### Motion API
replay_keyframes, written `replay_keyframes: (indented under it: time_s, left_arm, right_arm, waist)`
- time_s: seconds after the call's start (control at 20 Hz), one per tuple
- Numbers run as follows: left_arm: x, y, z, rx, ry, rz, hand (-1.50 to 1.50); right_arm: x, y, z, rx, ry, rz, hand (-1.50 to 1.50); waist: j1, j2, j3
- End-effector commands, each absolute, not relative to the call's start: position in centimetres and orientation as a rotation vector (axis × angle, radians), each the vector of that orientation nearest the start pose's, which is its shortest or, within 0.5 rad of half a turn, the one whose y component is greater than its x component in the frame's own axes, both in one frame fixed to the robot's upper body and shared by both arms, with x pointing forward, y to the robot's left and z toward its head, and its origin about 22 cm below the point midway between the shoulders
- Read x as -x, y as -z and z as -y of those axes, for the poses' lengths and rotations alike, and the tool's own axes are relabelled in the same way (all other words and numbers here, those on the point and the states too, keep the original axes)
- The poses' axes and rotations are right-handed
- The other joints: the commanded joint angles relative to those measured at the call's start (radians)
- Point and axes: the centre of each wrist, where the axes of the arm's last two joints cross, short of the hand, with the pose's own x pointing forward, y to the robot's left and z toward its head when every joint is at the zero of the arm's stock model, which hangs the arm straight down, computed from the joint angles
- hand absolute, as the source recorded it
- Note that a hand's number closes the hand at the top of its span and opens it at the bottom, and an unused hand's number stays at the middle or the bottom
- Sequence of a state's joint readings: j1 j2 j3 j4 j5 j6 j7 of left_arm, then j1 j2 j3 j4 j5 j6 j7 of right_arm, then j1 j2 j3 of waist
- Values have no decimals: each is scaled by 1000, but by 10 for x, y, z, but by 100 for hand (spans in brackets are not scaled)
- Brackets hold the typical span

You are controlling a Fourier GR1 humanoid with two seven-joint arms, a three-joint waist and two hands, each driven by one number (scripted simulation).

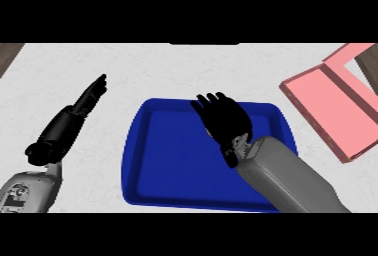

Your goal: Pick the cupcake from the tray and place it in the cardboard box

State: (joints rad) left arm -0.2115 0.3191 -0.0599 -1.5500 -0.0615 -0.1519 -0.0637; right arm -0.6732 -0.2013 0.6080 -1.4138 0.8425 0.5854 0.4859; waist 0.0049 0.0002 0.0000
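While right hand hovers, fingers curled, grasp unclear, over one blue tray, one pink box, left hand straight.

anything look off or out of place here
The cupcake is not visible anywhere; the right hand hovers over the blue tray and may hide it. The box at the right looks pink, not cardboard brown. Nothing is spilled.

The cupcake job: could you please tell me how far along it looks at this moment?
Nothing looks done yet. The right hand is over the blue tray, fingers curled downward, and hides any cupcake; whether it holds one cannot be told. The left hand rests open on the counter beside the tray. Still left: carrying the cupcake to the pink box at the right.
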Motion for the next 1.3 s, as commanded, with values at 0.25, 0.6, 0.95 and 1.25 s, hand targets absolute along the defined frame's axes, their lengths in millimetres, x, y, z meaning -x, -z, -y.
replay_keyframes:
  time_s: [0.25, 0.6, 0.95, 1.25]
  left_arm:
    - [-291, -69, -272, -103, 517, 1762, 0]
    - [-290, -63, -254, -113, 536, 1762, 0]
    - [-281, -81, -270, -95, 541, 1760, 0]
    - [-286, -73, -257, -104, 529, 1766, 0]
  right_arm:
    - [-332, -100, 85, 725, -1767, 1093, -150]
    - [-326, -61, 82, 801, -1761, 1067, -150]
    - [-348, -56, 93, 719, -1801, 1024, -150]
    - [-330, -29, 87, 745, -1855, 1271, 150]
  waist:
    - [-2, 0, 0]
    - [-2, 0, 0]
    - [4, 0, 0]
    - [2, 1, 0]
